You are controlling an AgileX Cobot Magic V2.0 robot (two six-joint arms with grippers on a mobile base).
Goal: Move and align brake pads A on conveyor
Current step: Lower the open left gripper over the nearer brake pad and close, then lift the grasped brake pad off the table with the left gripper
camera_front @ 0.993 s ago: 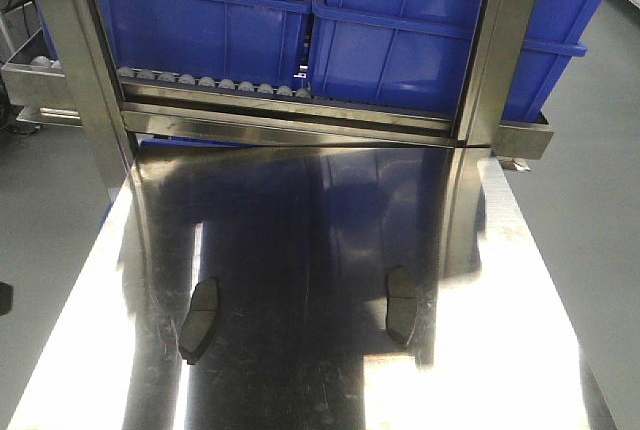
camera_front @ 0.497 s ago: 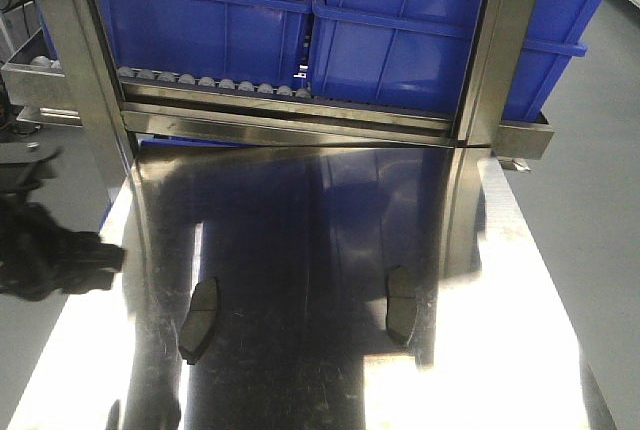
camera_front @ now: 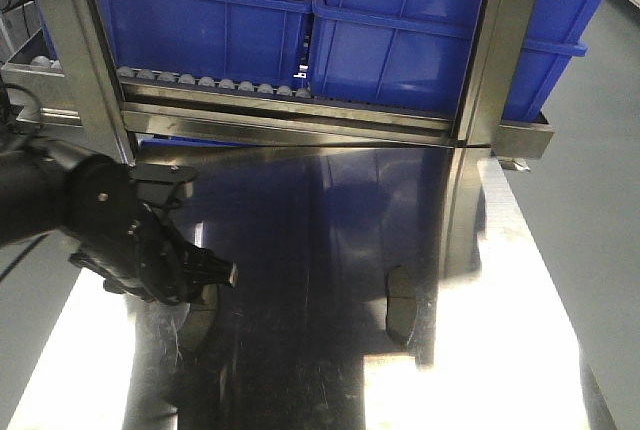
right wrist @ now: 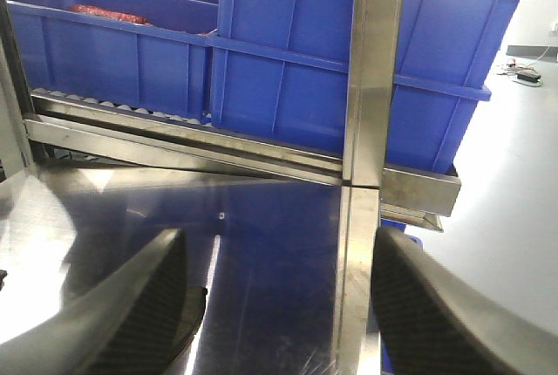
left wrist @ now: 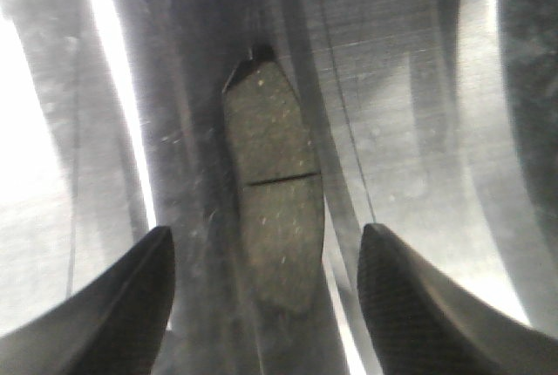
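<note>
My left pincer [camera_front: 212,276] hangs low over the shiny counter [camera_front: 480,370], right above one pad [left wrist: 270,209]. It is wide open and grasps nothing. In the wrist view its two fingers [left wrist: 113,305] stand one on each side of the pad, with a gap on both sides, so nothing touches yet. The pad lies flat with its gritty face up, and the thin groove runs across its middle. The other pad [camera_front: 400,305] lies well apart, over on the right of the counter. My right pincer [right wrist: 279,244] is open too, holds nothing, and looks toward the blue bins [right wrist: 288,52]. I see only these two pads, and I cannot see the belt in any view. I think the step now is to pick up the left pad. To do it well, I would go straight down and keep the groove in the middle between the fingers. The pad is thin, so the tips must come almost to the counter before they close. I would squeeze the long black edges slowly. The steel looks slippery, so a push from one finger first could make the pad slide or spin. Then I would lift it flat.
</note>
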